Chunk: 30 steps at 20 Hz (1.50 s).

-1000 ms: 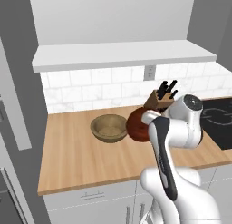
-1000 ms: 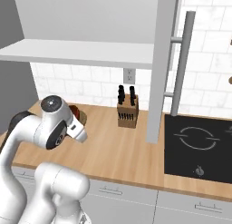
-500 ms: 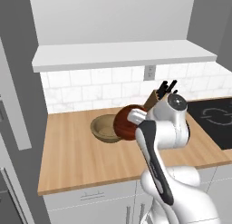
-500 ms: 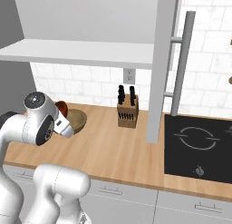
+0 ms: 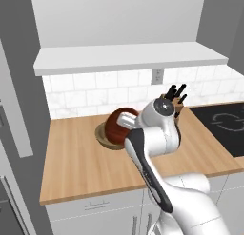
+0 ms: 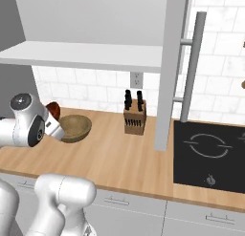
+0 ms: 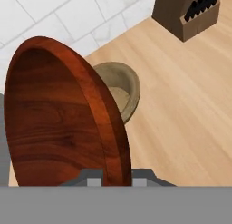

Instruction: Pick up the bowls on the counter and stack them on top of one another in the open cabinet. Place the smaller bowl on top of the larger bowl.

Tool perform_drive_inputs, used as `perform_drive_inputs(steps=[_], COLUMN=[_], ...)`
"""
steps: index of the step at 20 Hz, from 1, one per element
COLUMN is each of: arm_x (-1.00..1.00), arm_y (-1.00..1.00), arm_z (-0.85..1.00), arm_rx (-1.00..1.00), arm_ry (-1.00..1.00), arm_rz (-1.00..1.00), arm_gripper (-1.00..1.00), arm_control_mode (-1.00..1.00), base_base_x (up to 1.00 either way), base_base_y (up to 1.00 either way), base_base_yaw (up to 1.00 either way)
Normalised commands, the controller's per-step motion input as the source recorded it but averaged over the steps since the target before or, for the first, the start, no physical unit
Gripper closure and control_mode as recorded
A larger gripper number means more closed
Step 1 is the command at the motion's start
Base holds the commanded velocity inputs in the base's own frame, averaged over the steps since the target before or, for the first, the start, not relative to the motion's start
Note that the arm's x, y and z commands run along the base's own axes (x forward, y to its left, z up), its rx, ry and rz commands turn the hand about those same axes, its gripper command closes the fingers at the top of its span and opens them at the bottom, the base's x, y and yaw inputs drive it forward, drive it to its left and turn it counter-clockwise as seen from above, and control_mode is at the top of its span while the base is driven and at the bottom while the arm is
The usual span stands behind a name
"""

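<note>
pincer (image 7: 113, 181): clamped on rim of glossy reddish wood-grain small bowl (image 7: 59, 123), held on edge | matte tan bowl (image 7: 118, 92): beyond it, on plank counter (image 7: 181, 105)

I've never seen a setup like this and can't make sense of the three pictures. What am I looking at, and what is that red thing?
It is a simulated kitchen with a white robot arm on a mobile base. Two pictures come from cameras on the base, behind the arm to its left and right; the third looks along its hand. The gripper is shut on the rim of the glossy dark reddish-brown wooden bowl, holding it tilted above the light wooden plank counter. On the counter sit the wide pale tan wooden bowl and a brown knife block with black handles. Above is a white cabinet shelf; a black stovetop lies to the right.
</note>
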Motion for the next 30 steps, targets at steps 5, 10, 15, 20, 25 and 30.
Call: perform_drive_inputs(steps=[5,10,15,20,25,30], arm_x=[0.26,0.42,0.09,0.01,0.06,0.33], arm_y=[0.02,0.00,0.00,0.00,0.00,0.00], arm_z=[0.00,-0.01,-0.34,-0.40,-0.02,0.00], arm_rx=[0.00,0.00,0.00,0.00,0.00,0.00], arm_ry=[0.00,0.05,0.03,0.00,0.00,0.00], arm_rz=[0.00,0.00,0.00,0.00,-0.02,-0.11], arm_gripper=[1.00,1.00,1.00,1.00,1.00,1.00], arm_control_mode=[-1.00,-1.00,-1.00,-1.00,-1.00,-1.00], base_base_x=[0.00,0.00,0.00,0.00,0.00,0.00], base_base_y=[0.00,0.00,0.00,0.00,0.00,0.00], base_base_yaw=[0.00,0.00,0.00,0.00,0.00,0.00])
